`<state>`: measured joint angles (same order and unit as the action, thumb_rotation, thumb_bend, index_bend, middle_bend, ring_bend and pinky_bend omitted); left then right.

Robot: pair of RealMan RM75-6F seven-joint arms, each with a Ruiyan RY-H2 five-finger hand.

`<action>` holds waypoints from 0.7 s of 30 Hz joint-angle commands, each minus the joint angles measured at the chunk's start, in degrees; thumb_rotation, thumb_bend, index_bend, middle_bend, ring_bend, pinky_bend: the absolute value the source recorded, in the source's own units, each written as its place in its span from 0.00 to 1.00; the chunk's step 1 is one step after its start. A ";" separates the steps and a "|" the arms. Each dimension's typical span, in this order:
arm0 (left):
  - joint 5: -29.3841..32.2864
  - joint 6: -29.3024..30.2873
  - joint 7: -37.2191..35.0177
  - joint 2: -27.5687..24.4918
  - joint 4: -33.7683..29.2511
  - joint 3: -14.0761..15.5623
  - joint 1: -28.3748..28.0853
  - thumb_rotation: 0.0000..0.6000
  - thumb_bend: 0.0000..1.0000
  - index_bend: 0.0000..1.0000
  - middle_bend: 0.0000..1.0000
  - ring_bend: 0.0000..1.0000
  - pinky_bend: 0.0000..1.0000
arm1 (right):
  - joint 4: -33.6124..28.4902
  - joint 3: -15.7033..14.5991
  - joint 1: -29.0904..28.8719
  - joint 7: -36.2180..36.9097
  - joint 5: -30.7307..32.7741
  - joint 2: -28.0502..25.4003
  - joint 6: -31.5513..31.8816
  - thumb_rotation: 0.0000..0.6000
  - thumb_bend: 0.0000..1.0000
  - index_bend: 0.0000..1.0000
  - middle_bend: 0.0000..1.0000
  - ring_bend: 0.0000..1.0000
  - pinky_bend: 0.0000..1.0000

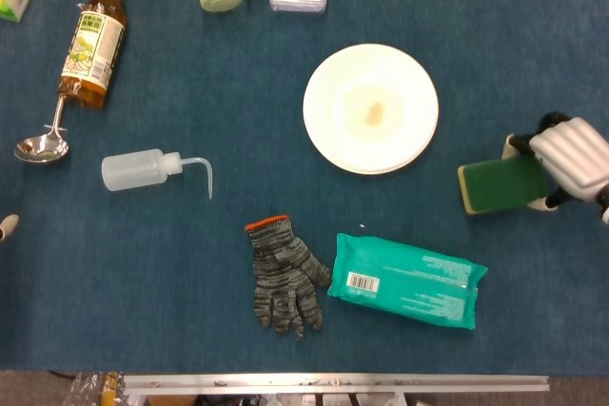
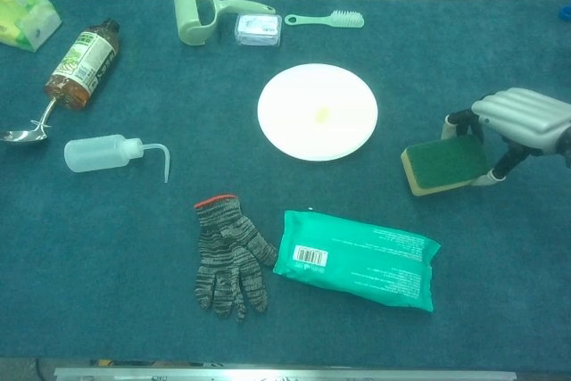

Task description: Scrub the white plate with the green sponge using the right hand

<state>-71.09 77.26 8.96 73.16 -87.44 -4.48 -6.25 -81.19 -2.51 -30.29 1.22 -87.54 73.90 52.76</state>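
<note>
Blue felt tabletop: the green sponge (image 2: 443, 165), soft, light and best taken by its side edges, is pinched at its right end by the right hand (image 2: 516, 127), just right of the white plate (image 2: 317, 111).

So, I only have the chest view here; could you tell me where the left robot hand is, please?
Observer: The head view shows just a pale tip of the left robot hand at the picture's left edge, below the spoon. Whether it is open, I cannot tell.
Operator: Thank you. What does the plate's stain look like from above?
Observer: On the plate, a brownish smear sits at the centre, with a faint yellowish film around it.
Operator: And the sponge from above?
Observer: The right robot hand grips the sponge and hides its right end. The green face is up.
</note>
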 commanded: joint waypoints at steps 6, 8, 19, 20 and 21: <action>-0.24 0.38 -0.31 -0.12 -0.19 -0.03 0.20 1.00 0.00 0.05 0.00 0.00 0.04 | -1.64 4.25 -1.96 0.64 3.13 -1.59 0.13 1.00 0.08 0.43 0.63 0.51 0.25; -0.27 0.31 -0.50 -0.03 -0.06 -0.01 0.21 1.00 0.00 0.05 0.00 0.00 0.04 | -1.20 5.35 -3.03 -0.48 4.93 -1.37 -1.42 1.00 0.08 0.43 0.63 0.51 0.25; -0.68 0.61 -2.17 0.12 0.63 0.11 0.70 1.00 0.00 0.05 0.00 0.00 0.04 | 6.54 9.97 -9.77 -3.73 13.79 4.66 -10.71 1.00 0.08 0.43 0.63 0.51 0.25; -0.58 0.57 -2.35 0.14 0.78 0.11 0.77 1.00 0.00 0.05 0.00 0.00 0.04 | 7.41 10.38 -10.51 -3.94 14.38 5.38 -11.41 1.00 0.08 0.43 0.63 0.51 0.25; -0.53 0.45 -2.56 0.15 0.96 0.08 0.76 1.00 0.00 0.05 0.00 0.00 0.04 | 7.99 10.69 -11.04 -4.05 14.76 5.89 -11.84 1.00 0.08 0.43 0.63 0.51 0.25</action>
<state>-71.69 77.80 6.59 73.30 -86.64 -4.38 -5.50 -74.23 7.43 -40.36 -2.38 -73.52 78.81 41.86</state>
